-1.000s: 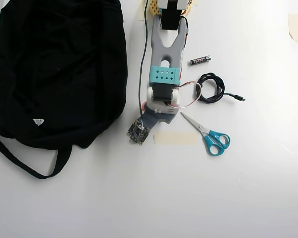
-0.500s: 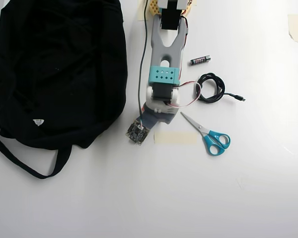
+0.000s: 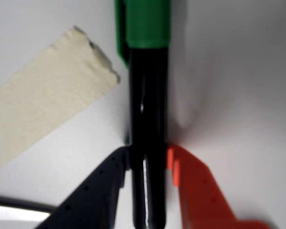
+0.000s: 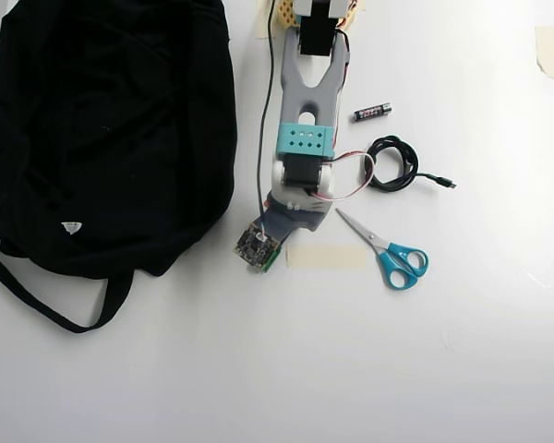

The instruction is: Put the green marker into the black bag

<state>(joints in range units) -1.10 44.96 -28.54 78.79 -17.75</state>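
In the wrist view the green marker (image 3: 148,95) runs straight up the middle, with its black barrel below and its bright green cap at the top edge. My gripper (image 3: 148,155) is shut on the barrel. The black finger (image 3: 105,186) presses its left side and the orange finger (image 3: 195,186) its right. In the overhead view the arm (image 4: 303,138) points down the picture, and its wrist hides the gripper and most of the marker. The black bag (image 4: 111,129) lies flat to the left of the arm, with its strap trailing at the lower left.
A strip of beige tape (image 3: 43,105) lies on the white table just left of the marker; it also shows in the overhead view (image 4: 325,257). Blue-handled scissors (image 4: 392,254), a coiled black cable (image 4: 392,164) and a small black battery (image 4: 372,112) lie right of the arm.
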